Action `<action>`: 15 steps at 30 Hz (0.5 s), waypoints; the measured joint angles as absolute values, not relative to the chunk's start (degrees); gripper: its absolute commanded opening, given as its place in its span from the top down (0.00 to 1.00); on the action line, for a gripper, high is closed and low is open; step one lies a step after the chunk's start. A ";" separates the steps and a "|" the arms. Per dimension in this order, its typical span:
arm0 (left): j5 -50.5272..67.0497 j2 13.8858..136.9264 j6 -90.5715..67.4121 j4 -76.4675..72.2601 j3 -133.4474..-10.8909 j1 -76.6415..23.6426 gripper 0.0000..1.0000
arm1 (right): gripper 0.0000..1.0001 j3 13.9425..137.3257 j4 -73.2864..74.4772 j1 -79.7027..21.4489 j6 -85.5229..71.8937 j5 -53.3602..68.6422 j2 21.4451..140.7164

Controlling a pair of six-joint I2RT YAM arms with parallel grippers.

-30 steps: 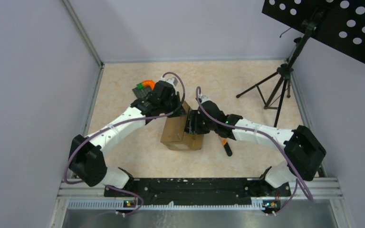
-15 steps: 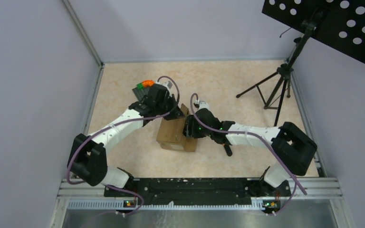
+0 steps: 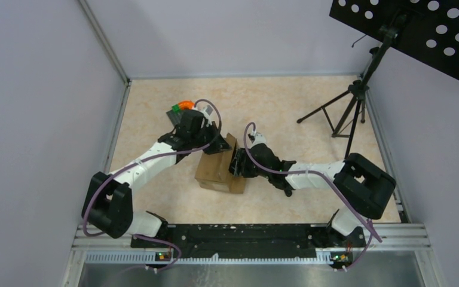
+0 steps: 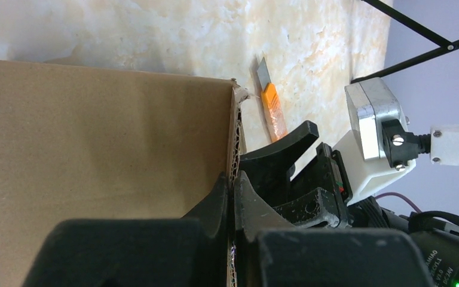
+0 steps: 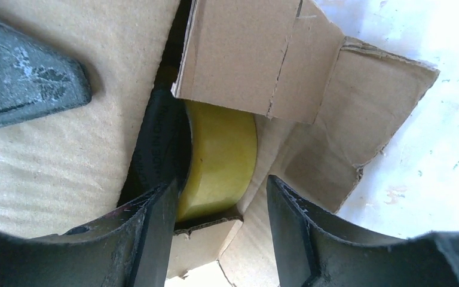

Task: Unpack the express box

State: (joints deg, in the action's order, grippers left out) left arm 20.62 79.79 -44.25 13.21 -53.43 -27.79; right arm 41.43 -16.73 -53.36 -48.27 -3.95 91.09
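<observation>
The express box (image 3: pixel 218 170) sits near the middle of the table (image 3: pixel 155 113), between the two arms. Its top flaps (image 5: pixel 257 60) are folded open, and a yellowish tape roll (image 5: pixel 221 152) can be seen lodged inside. The edge of one flap is pinched flat between the closed jaws of the left gripper (image 4: pixel 233 191), so the carton is steadied. The right gripper (image 5: pixel 221 200) is reached into the opening, its jaws set part-way apart astride the roll. A firm hold cannot be made out.

The opening is judged done, while the lifting out of the contents is yet to be carried through.

An orange utility knife (image 4: pixel 272 110) lies on the table just beyond the box. A green and orange item (image 3: pixel 181 106), possibly a tool, lies behind the left arm. The table is pale and marbled, enclosed by lilac walls, with a black tripod stand (image 3: pixel 358 95) at the far right.
</observation>
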 measured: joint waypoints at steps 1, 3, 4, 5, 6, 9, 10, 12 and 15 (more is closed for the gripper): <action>20.97 79.66 -44.36 12.84 -53.08 -27.77 1.00 | 0.44 41.08 -17.28 -53.34 -48.62 -3.77 91.09; 21.67 79.48 -44.51 12.34 -52.62 -27.57 1.00 | 0.44 40.88 -17.87 -53.32 -49.12 -3.55 91.15; 22.00 79.35 -44.56 11.97 -52.36 -27.51 1.00 | 0.44 40.91 -18.11 -53.17 -49.25 -3.55 91.20; 22.26 79.22 -44.60 11.81 -52.21 -27.44 1.00 | 0.44 40.95 -18.26 -53.12 -49.32 -3.57 91.24; 22.55 79.13 -44.62 11.60 -52.07 -27.42 1.00 | 0.44 41.06 -18.28 -53.10 -49.34 -3.60 91.35; 23.00 78.91 -44.69 11.16 -51.81 -27.35 1.00 | 0.46 41.36 -18.33 -53.08 -49.39 -3.99 92.03; 23.14 78.83 -44.71 11.00 -51.68 -27.35 1.00 | 0.47 41.45 -18.24 -53.08 -49.54 -4.19 92.25; 23.16 78.56 -44.75 10.59 -51.31 -27.35 1.00 | 0.49 42.28 -16.99 -53.08 -49.54 -4.75 92.90; 22.98 78.17 -44.93 10.09 -50.85 -27.20 1.00 | 0.57 44.49 -14.61 -53.15 -49.19 -5.96 94.21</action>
State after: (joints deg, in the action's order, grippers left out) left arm 22.98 78.17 -44.93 10.09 -50.85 -27.20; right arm 44.49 -14.61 -53.15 -49.19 -5.96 94.21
